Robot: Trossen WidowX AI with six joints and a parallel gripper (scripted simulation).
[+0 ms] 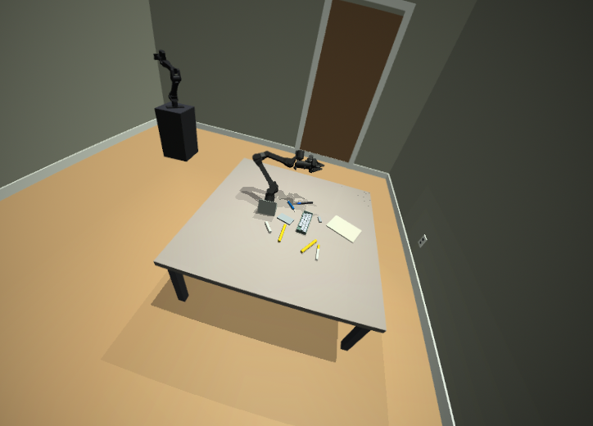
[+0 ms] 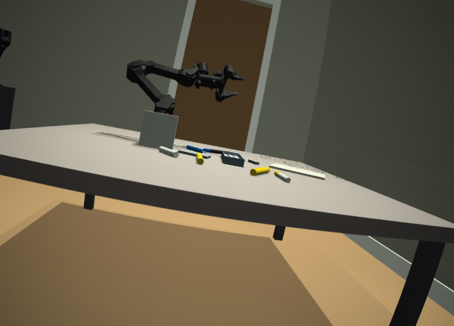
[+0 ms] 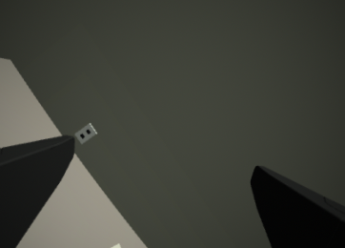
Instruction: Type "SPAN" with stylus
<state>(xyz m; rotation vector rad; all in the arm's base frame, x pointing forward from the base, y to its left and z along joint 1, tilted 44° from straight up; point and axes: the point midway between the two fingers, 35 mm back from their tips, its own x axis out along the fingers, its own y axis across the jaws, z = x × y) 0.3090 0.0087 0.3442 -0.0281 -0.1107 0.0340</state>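
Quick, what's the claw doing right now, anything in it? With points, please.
Claw (image 1: pixel 323 167) (image 2: pixel 240 86) (image 3: pixel 166 160): wide open, holding nothing, raised above the table (image 1: pixel 268 272) (image 2: pixel 147 172) (image 3: pixel 81 198).

The bench (image 1: pixel 268 277) (image 2: pixel 220 182) has a smooth, matt, pale top, with a dark, matt front edge. The keyboard (image 1: pixel 304 222) (image 2: pixel 232 158) looks like matt plastic. The gripper (image 1: pixel 319 165) (image 2: pixel 240 86) (image 3: pixel 166 160) looks like dark plastic, smooth on its fingers. Toward the bench's right edge, the cream pad (image 1: pixel 343 228) (image 2: pixel 297 170) looks smooth and papery.
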